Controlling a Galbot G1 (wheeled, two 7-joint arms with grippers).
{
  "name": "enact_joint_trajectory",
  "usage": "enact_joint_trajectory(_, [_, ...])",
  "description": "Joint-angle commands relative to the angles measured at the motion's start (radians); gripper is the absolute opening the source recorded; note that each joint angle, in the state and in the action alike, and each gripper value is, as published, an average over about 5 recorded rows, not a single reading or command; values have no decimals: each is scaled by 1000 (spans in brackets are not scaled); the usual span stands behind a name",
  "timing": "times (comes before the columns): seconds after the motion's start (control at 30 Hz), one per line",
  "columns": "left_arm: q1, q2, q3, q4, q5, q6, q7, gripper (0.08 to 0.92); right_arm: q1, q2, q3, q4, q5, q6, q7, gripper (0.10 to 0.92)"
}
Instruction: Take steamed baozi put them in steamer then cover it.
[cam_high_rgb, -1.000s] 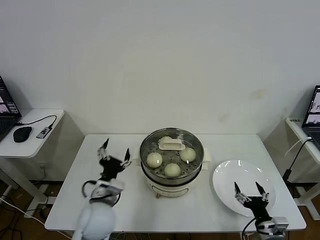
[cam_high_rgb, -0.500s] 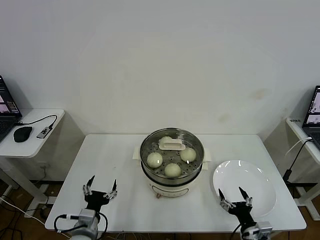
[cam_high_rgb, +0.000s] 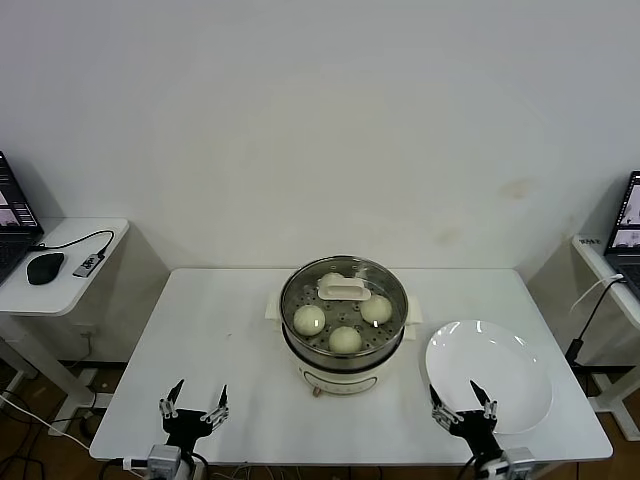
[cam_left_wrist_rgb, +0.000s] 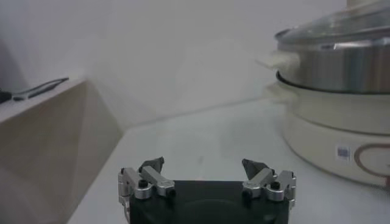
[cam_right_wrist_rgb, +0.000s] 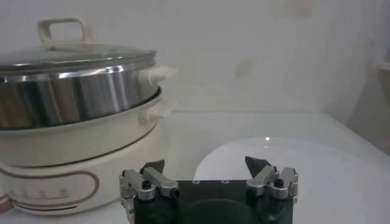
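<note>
1. The cover sits on the steamer; three baozi show, probably a fourth behind the handle.
2. The left gripper and right gripper have pulled back to the table edge, both spread open and empty, so the task looks finished.

You're only getting three steamed baozi clearly through the cover; the fourth sits mostly behind the cover's handle, just a sliver showing. In your left wrist view the steamer runs off the picture's edge, and its base label is too blurred to read. The right wrist view cuts the steamer off too, and the plate hides partly behind the right gripper. Both arms drop off the head view's bottom edge.
</note>
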Motion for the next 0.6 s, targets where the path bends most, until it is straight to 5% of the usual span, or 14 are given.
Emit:
enact_joint_trajectory(0.03, [23, -10, -14, -5, -25, -12, 6, 823, -6, 26, 8, 11, -18, -12, 5, 823])
enact_joint_trajectory(0.6, [28, -9, -1, -17, -16, -9, 21, 823, -28, 26, 35, 46, -25, -24, 8, 823])
